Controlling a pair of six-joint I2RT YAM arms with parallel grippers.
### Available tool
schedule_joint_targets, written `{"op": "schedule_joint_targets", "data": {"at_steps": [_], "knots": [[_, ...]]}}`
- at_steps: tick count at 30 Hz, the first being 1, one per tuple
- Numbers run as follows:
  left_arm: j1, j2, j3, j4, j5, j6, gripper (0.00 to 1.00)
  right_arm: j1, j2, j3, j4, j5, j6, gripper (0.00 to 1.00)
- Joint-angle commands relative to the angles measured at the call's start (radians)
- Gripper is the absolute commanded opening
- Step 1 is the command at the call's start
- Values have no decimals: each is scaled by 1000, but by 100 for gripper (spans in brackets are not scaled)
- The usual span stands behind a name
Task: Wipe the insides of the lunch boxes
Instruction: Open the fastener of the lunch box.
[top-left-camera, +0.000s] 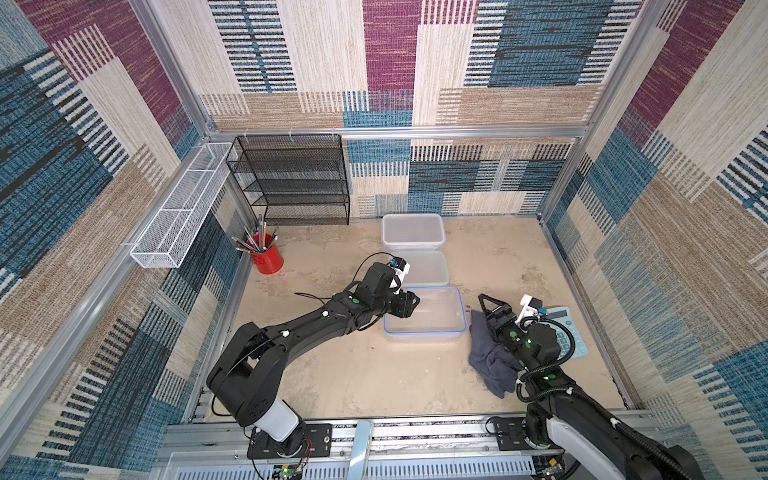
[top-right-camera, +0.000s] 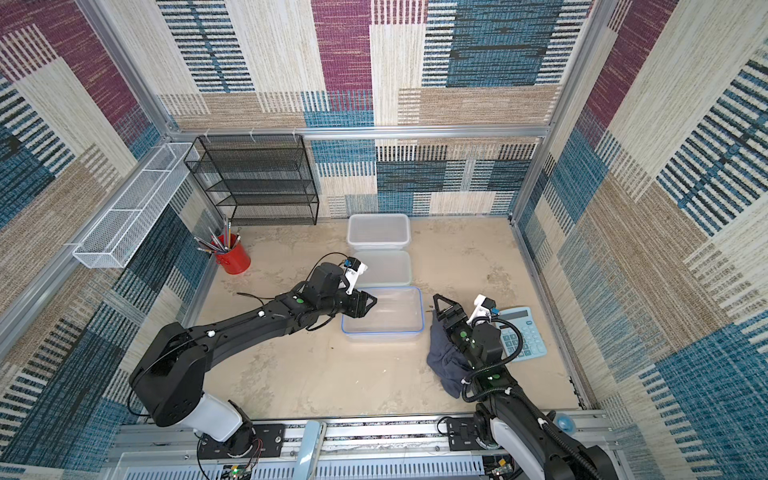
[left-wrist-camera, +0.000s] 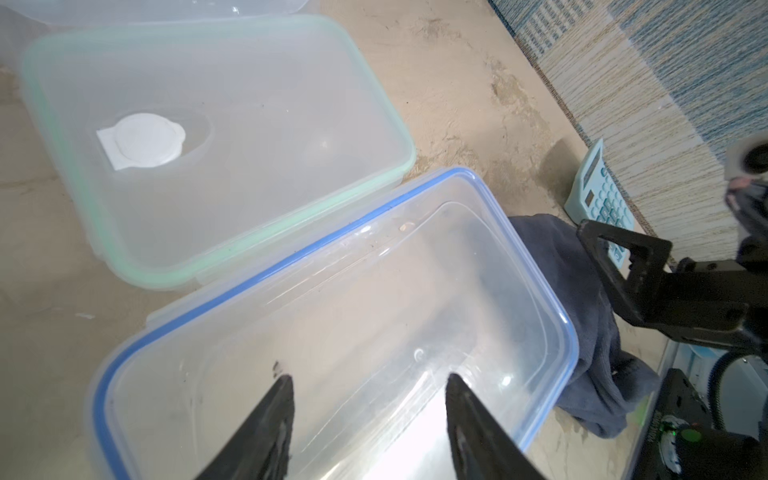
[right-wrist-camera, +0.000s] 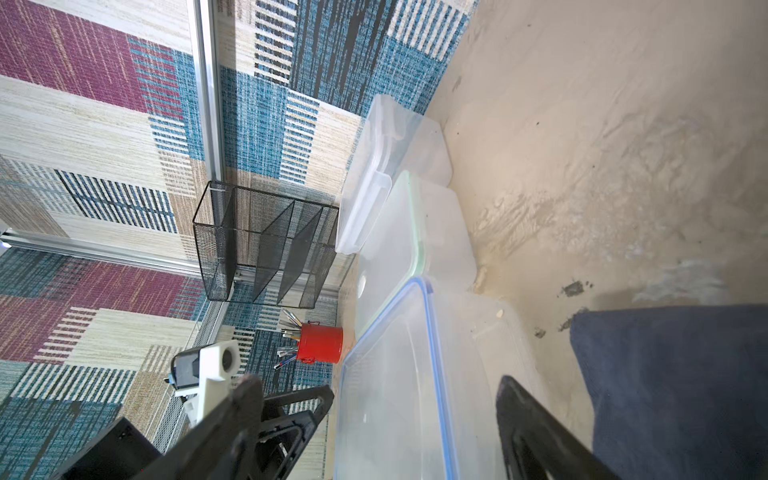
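Note:
Three lunch boxes stand in a row running front to back. Nearest is a clear blue-rimmed box (top-left-camera: 436, 316) (left-wrist-camera: 374, 311) (right-wrist-camera: 390, 399). Behind it is a frosted box under a green-rimmed lid (top-left-camera: 430, 268) (left-wrist-camera: 232, 137). At the back is a deep frosted box (top-left-camera: 413, 230). My left gripper (top-left-camera: 409, 305) (left-wrist-camera: 370, 378) is open at the clear box's left end, with nothing between its fingers. My right gripper (top-left-camera: 494, 307) (right-wrist-camera: 382, 399) is open beside that box's right end, above a crumpled grey cloth (top-left-camera: 490, 361) (left-wrist-camera: 582, 291), and holds nothing.
A light blue calculator (top-left-camera: 571, 328) lies under my right wrist near the right wall. A red cup of pencils (top-left-camera: 267, 257) stands at the left. A black mesh rack (top-left-camera: 291, 178) and a white wire basket (top-left-camera: 183, 203) sit against the walls.

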Motion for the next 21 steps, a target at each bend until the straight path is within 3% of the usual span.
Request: {"op": "schedule_joint_targets", "data": {"at_steps": [1, 21], "knots": [[-7, 21, 20, -28, -11, -13, 59, 3, 7, -3, 19, -4, 36, 89], [-35, 159, 125, -283, -61, 2, 56, 50, 254, 28, 188, -134, 153, 91]]}}
